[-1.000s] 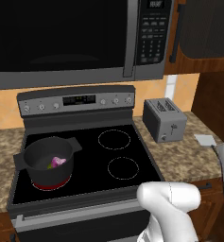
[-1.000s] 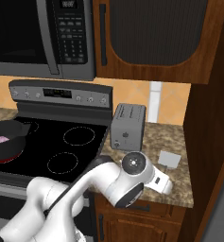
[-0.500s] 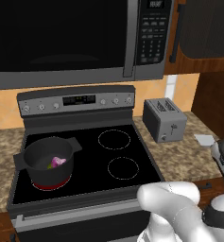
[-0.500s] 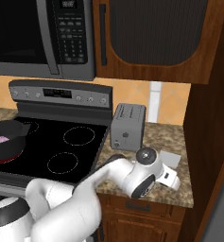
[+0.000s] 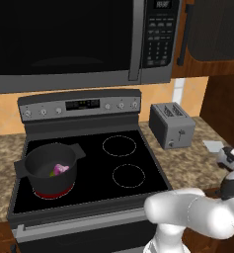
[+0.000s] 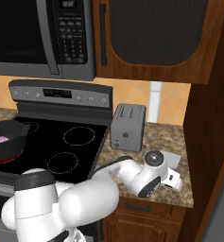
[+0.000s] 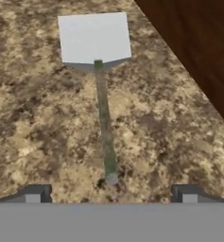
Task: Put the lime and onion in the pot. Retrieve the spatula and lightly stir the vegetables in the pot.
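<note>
Near the table's right edge I see my claw (image 7: 111,196), fingers apart, straddling the spatula (image 7: 103,99) handle's end.

Speckled brown stone-look counter (image 7: 47,132) appears rough and matt; flat pale grey squarish spatula blade (image 7: 94,37) smooth, matt; dark grey round metal pot (image 5: 50,168) dull; black stovetop (image 5: 96,168) glossy.

Arm's hand (image 6: 172,179) hovers over the spatula (image 6: 171,159), seemingly apart.
</note>
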